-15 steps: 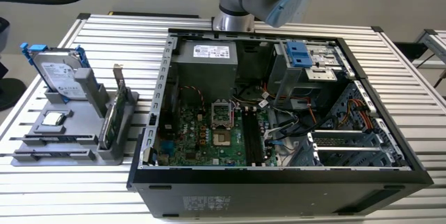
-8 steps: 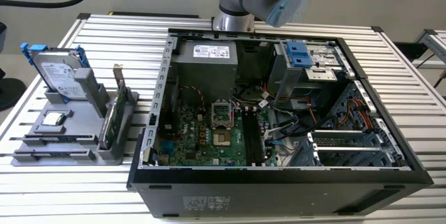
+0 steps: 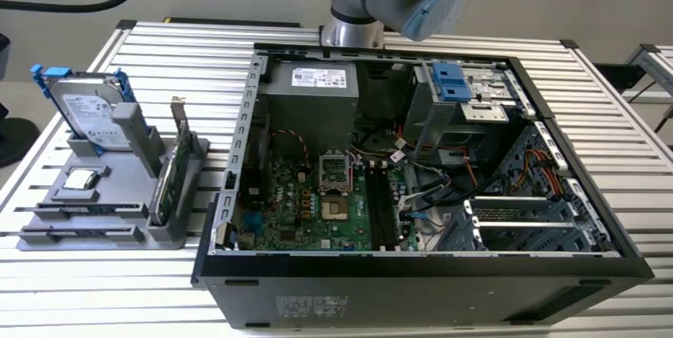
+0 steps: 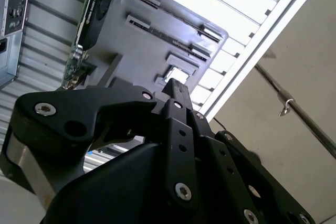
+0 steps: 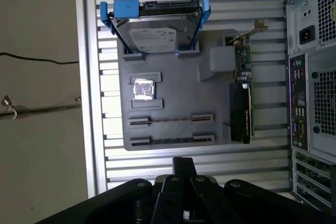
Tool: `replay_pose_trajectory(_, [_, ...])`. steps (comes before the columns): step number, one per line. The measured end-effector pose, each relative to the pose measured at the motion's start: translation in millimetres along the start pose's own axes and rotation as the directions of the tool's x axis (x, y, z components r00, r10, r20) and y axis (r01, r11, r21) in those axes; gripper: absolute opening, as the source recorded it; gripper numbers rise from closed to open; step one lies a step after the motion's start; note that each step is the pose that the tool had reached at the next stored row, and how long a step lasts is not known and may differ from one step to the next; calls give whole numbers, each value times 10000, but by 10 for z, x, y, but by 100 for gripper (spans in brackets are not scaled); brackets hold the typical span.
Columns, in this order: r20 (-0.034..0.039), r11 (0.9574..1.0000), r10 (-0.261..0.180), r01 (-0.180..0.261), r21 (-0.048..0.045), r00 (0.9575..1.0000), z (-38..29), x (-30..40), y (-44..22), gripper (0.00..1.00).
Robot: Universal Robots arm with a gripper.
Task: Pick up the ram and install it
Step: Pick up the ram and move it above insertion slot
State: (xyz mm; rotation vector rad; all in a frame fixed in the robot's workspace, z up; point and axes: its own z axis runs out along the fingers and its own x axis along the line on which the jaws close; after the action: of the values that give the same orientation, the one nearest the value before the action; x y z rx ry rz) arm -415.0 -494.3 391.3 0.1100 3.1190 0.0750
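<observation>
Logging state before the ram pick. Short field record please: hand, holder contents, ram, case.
hand: black robot hand over the slatted metal table, close to the grey moulded holder
holder contents: silver hard drive with blue rails, green expansion card with metal bracket, small square silver chip
ram: thin dark ram stick, apparently edge-on in the holder's long slot nearest the hand; not lifted
case: open black computer case, green motherboard exposed

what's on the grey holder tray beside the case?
Silver hard drive with blue rails, green expansion card with metal bracket, small square silver chip. Its two long slots are seen edge-on; contents can't be made out.
</observation>
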Motion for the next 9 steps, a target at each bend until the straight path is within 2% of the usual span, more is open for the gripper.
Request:
replay_pose_trajectory(7, [0,10000,19,-19,1,10000,-1,1,0,0])
replay_pose_trajectory(9, [7,9999,169,-169,4,9999,0,1,0,0])
